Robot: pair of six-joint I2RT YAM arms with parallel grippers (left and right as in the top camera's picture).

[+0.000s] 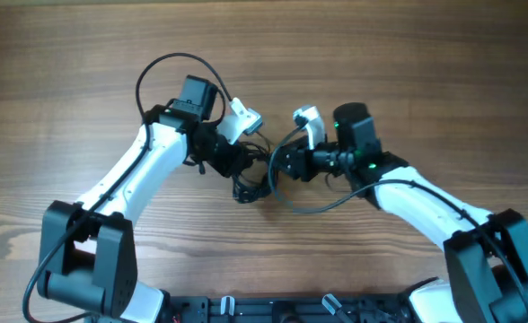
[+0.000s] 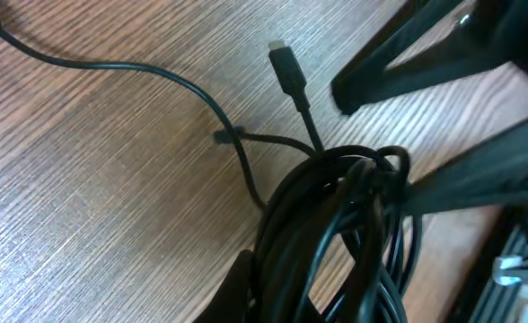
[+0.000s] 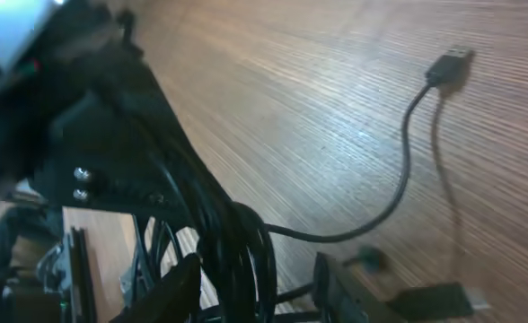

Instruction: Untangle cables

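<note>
The cables (image 1: 250, 187) hang bunched in a knot above the table (image 1: 426, 54), between the two arms. The left gripper (image 1: 234, 164) is pressed together and pinches the bundle; its fingertips are cut off at the lower edge of the wrist view. The right gripper (image 3: 257, 280) stands spread, with the bundle between its fingers. One plug end (image 2: 286, 70) lies free on the wood. Single strands inside the knot cannot be told apart.

Soft even light, blurry wrist close-ups
</note>
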